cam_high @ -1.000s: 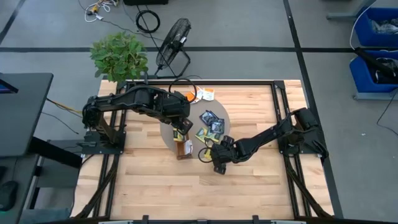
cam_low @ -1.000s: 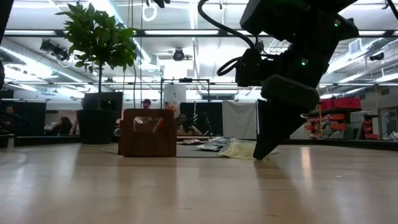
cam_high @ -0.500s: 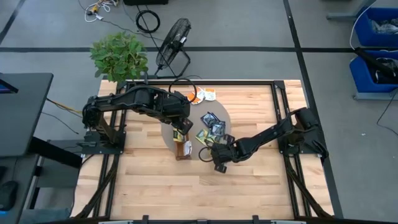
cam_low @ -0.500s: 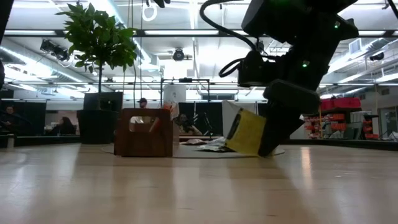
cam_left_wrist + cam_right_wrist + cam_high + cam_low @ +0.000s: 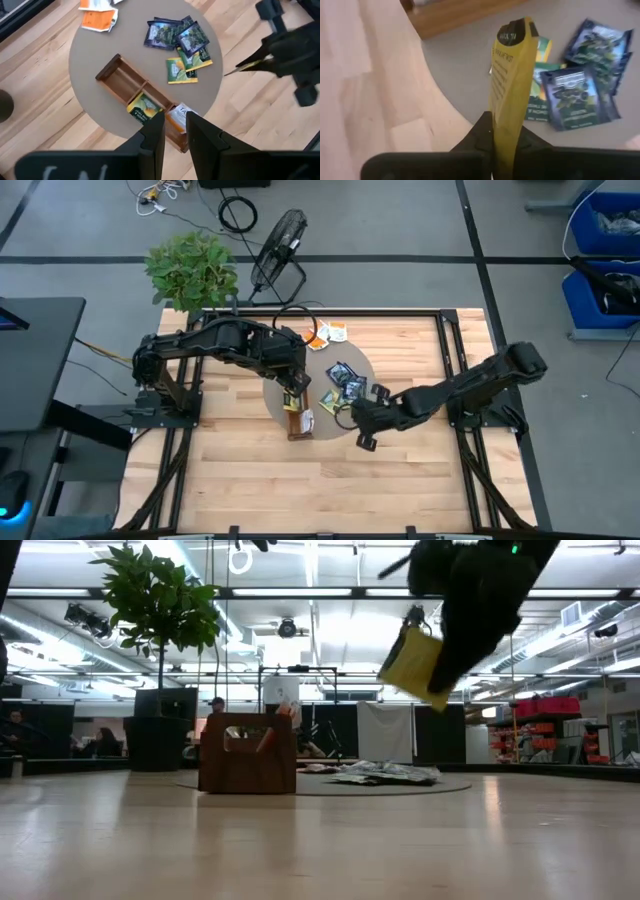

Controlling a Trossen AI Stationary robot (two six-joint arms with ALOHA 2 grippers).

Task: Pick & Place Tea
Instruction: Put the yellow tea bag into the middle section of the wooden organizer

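The pale butcher-block wooden table [image 5: 250,480] carries a round grey mat [image 5: 90,60], and everything else is placed against that mat. On the mat lies a long narrow brown wooden tray [image 5: 120,80], with a yellow-green sachet [image 5: 142,107] standing in the middle and an orange-and-white one [image 5: 176,120] in the end away from the left gripper. Loose on the mat beside the tray are dark blue-black square sachets [image 5: 170,32] and yellow-green ones [image 5: 185,67]; orange-and-white sachets [image 5: 97,20] lie at the mat's far rim. The left gripper [image 5: 175,132] hangs over the tray's empty end, fingers slightly parted, apparently grasping nothing. The right gripper [image 5: 504,145] is raised above the mat's edge, clenched on one yellow flat sachet [image 5: 510,75] held upright, clear of the mat.
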